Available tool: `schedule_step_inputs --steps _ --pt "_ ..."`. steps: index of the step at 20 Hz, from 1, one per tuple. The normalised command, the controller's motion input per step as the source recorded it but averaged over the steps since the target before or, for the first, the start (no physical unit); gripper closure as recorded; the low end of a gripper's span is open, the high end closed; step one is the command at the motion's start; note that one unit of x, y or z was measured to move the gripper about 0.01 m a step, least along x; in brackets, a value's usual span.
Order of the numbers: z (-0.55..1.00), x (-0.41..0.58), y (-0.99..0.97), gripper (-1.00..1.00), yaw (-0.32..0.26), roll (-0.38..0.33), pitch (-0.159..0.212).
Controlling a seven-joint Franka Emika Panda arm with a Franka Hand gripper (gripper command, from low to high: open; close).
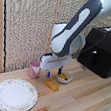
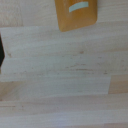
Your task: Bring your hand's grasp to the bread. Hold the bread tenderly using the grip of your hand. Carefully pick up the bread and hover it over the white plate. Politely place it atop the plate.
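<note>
In the exterior view, the hand (image 1: 53,73) hung just above the wooden table (image 1: 86,96) near the frame's centre, its short blue-tipped fingers (image 1: 48,73) pointing down. Those fingers stood wide apart; nothing appeared between them. The bread (image 1: 51,84), a small golden-orange block, lay flat on the table just below and in front of the hand, not touched by it. The white plate (image 1: 14,95) sat in the lower left of the frame, well apart from the bread and bare on top. A pink cup (image 1: 34,69) stood left of the hand, and a small white bowl (image 1: 64,78) with yellow contents sat just right of it. A black box (image 1: 102,50) occupied the upper right. In the wrist view, the bread (image 2: 76,13) showed at the top edge over pale planks.
</note>
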Motion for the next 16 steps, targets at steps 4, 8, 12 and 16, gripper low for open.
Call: schedule_step_inputs --steps 4,8,12,16 --pt "-0.4 -0.011 0.09 -1.0 0.116 -0.077 0.008" --pt "-0.32 0.088 0.0 -1.0 0.182 -0.085 -0.043" --pt "-0.12 0.283 -0.16 -1.0 0.217 -0.039 -0.114" --pt "0.0 0.231 -0.31 -1.0 0.199 0.0 -0.065"
